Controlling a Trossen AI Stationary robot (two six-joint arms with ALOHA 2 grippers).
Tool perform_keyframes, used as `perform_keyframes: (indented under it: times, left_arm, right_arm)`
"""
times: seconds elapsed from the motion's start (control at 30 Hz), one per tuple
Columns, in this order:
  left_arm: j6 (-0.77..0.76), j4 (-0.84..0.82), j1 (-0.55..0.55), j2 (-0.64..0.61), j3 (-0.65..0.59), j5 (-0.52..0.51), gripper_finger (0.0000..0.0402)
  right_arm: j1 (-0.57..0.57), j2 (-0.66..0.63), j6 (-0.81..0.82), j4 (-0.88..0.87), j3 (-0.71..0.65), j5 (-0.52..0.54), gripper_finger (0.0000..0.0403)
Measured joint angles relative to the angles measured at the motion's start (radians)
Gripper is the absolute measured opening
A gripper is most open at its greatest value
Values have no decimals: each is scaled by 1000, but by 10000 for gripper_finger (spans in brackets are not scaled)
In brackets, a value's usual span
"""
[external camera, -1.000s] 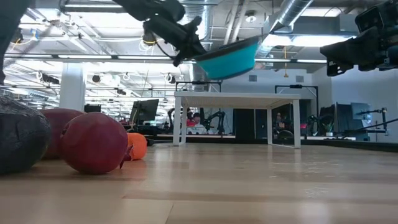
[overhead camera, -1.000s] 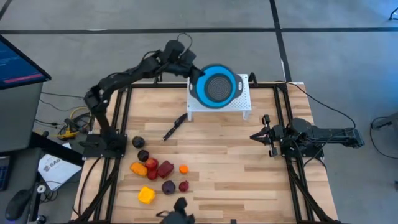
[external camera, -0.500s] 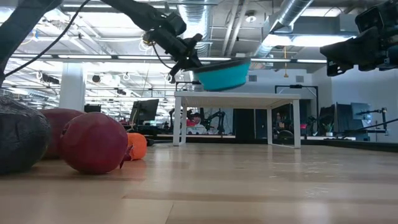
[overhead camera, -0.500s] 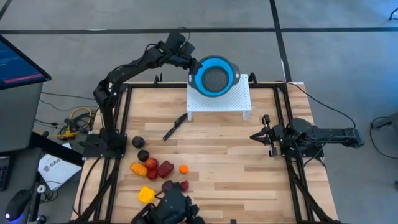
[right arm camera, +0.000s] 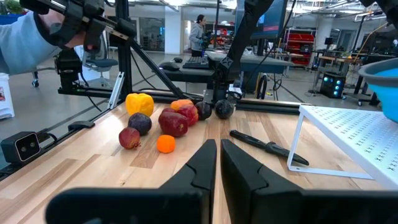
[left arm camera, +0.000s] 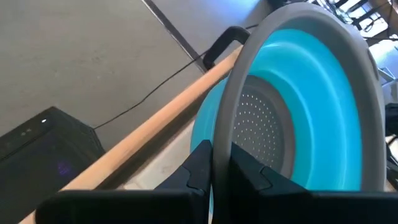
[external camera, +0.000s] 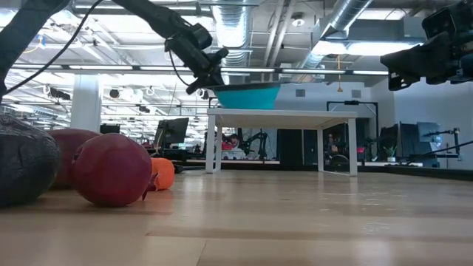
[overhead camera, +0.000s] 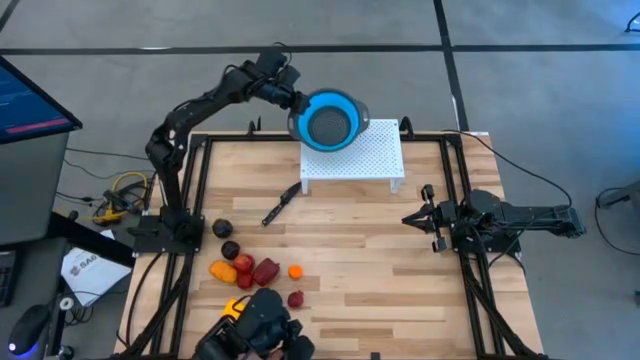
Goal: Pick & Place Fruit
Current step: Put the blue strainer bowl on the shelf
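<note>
Tabletop's left-front corner: fruit (overhead camera: 252, 270) clustered, no shared axis.

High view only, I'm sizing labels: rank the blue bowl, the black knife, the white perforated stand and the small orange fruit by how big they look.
1. white perforated stand
2. blue bowl, raised by the left gripper, so nearer the camera
3. black knife
4. small orange fruit

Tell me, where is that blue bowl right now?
In the high view the blue bowl is at the table's far edge, over the left corner of the white perforated stand, gripped by its rim in the left gripper.
</note>
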Motion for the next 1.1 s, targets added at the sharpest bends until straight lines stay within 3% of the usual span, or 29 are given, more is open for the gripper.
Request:
perform_keyframes:
  times: [0.6,1.1]
  left_arm:
    - [-1,-31,-9,9,-1,5,25]
    - [11,-24,-28,19,-3,2,54]
  right_arm:
    - [0,0,0,0,0,0,17]
    - [0,0,0,0,0,0,17]
